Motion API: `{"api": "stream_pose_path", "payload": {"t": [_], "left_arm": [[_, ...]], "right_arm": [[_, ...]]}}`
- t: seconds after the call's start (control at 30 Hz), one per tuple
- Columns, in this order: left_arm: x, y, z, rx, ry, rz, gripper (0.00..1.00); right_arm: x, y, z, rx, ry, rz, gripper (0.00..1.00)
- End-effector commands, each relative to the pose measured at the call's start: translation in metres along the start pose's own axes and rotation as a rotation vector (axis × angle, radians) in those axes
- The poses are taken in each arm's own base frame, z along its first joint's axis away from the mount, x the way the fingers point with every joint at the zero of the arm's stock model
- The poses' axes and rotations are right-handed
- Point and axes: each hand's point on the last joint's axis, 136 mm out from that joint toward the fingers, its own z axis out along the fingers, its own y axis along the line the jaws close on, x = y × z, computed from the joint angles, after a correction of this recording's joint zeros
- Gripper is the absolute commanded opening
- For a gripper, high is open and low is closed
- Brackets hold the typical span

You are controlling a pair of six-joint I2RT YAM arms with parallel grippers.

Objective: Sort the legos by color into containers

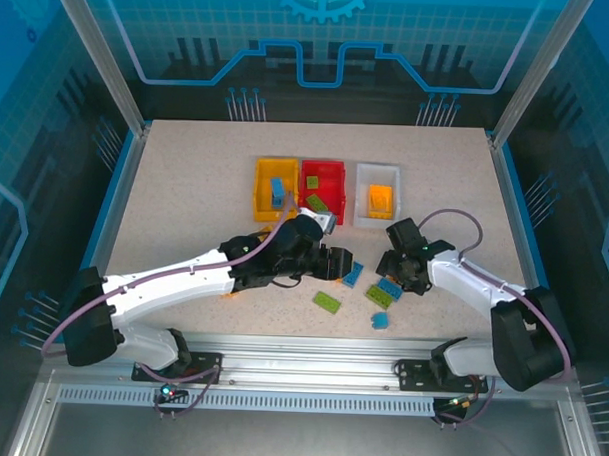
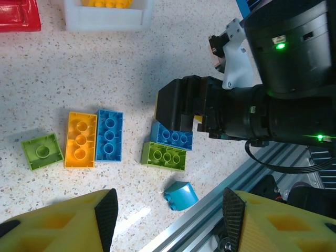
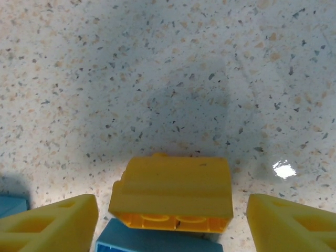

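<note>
1. The right fingers [image 3: 52, 223] stand wide on either side of a yellow brick [image 3: 173, 184]. There is a small gap on each side, so nothing is gripped yet. They appear lined up to close on it.
2. The yellow brick leans tilted on a lower blue brick [image 3: 152, 242]. Both sit on the speckled table [image 1: 186, 184], near its front edge and well apart from the bins.
3. The left fingers [image 2: 58, 223] are open and empty. They hover above a loose group of bricks: a green square [image 2: 42, 151], then an orange brick [image 2: 80, 139] touching a long blue brick [image 2: 109, 135]. A teal piece [image 2: 180, 194] lies nearest the edge.
4. Three bins stand in a row at the back. The yellow bin [image 1: 261, 191] holds blue, the red bin [image 1: 336, 179] holds green, and the white bin [image 1: 377, 174] holds orange-yellow. The yellow brick therefore likely belongs in the white bin.
5. The lower blue brick is cut off by the frame. The exact number of bricks in each bin is too small to tell.
</note>
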Motion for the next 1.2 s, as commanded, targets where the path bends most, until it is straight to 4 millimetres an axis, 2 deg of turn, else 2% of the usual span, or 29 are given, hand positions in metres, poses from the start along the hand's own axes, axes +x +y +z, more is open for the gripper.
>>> {"api": "stream_pose_path", "payload": {"t": [0.0,0.13,0.23,0.37,0.5,0.6,0.77,0.87,0.93,1.17], "left_arm": [[-0.006,-0.003,-0.007,0.009,-0.039,0.001,0.59],[-0.009,-0.002,-0.010,-0.002,-0.050,0.009,0.59],[-0.012,0.004,-0.016,-0.030,-0.072,0.011,0.59],[-0.023,0.010,-0.028,-0.082,-0.118,0.021,0.59],[-0.035,0.016,-0.036,-0.122,-0.150,0.025,0.60],[-0.044,0.022,-0.039,-0.150,-0.165,0.007,0.60],[-0.057,0.021,-0.045,-0.156,-0.200,-0.006,0.60],[-0.060,0.020,-0.046,-0.154,-0.202,-0.003,0.60],[-0.059,0.021,-0.046,-0.162,-0.202,-0.004,0.60],[-0.056,0.032,-0.052,-0.193,-0.211,-0.010,0.60]], "right_arm": [[-0.004,-0.004,0.007,0.005,-0.005,0.042,0.69],[-0.012,0.000,0.006,-0.005,-0.029,0.032,0.53],[-0.023,0.008,-0.005,-0.024,-0.076,-0.005,0.44],[-0.047,0.032,-0.036,-0.083,-0.165,-0.084,0.41],[-0.079,0.067,-0.068,-0.153,-0.241,-0.142,0.41],[-0.102,0.090,-0.073,-0.165,-0.248,-0.163,0.41],[-0.145,0.124,-0.062,-0.174,-0.244,-0.143,0.41],[-0.170,0.140,-0.047,-0.160,-0.229,-0.131,0.41],[-0.183,0.146,-0.030,-0.130,-0.199,-0.125,0.40],[-0.202,0.150,0.009,-0.074,-0.137,-0.106,0.48]]}}
